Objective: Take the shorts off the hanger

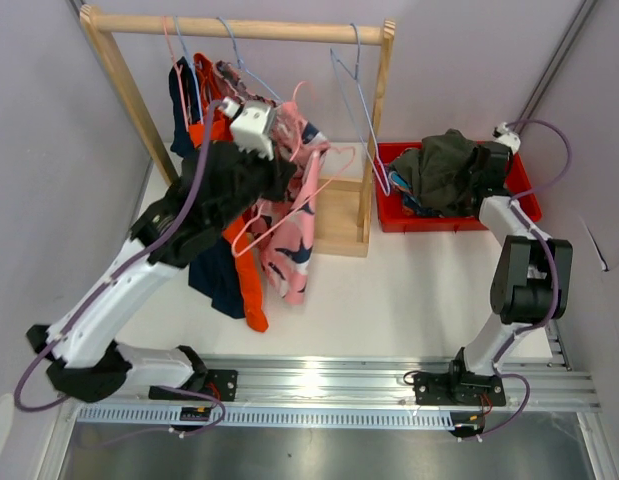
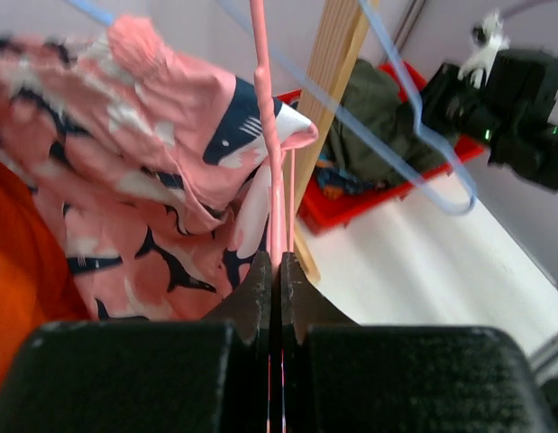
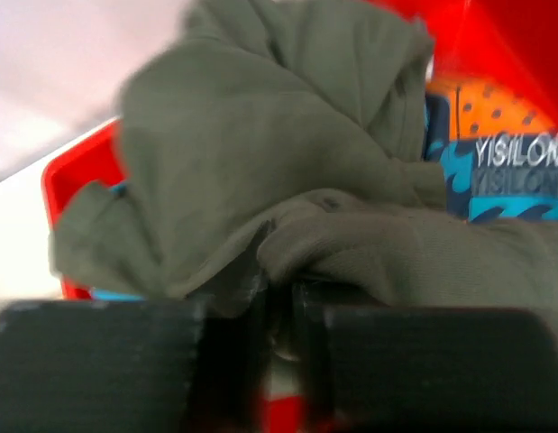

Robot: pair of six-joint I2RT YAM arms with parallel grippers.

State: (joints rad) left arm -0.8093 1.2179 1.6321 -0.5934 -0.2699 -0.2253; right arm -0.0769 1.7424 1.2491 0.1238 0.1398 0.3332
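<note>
Up close on the left wrist cam, the left gripper (image 2: 275, 266) has its black fingers pinched tight on a thin pink wire hanger (image 2: 271, 135). The pink shorts with dark shark print (image 2: 125, 135) are draped across that hanger, at about 10 o'clock from the fingertips.

From the top cam, everything sits on a white tabletop (image 1: 389, 300) with pale grey walls around it and an aluminium rail (image 1: 319, 385) running along the 6 o'clock edge, where both arm bases are bolted.

Count-wise:
- one wooden clothes rack (image 1: 239, 28) at 11 o'clock
- one red plastic bin (image 1: 389, 222) at 2 o'clock
- one empty pale-blue wire hanger (image 1: 359, 100) at the rack's right end
- five pairs of shorts in total

Three pairs are over at the rack: the pink ones, the bright orange shorts (image 1: 251, 290) and the plain navy shorts (image 1: 217, 280), all hanging close together, partly behind the left arm.

Two pairs are in the bin. The olive green shorts (image 1: 449, 170) are heaped on top, with a navy pair with orange print (image 3: 481, 113) peeking out underneath.

The right gripper (image 3: 279, 280) is down in the bin with its fingers nearly together and olive cloth bunched over the tips. Can't tell if it's actually pinching the fabric.
</note>
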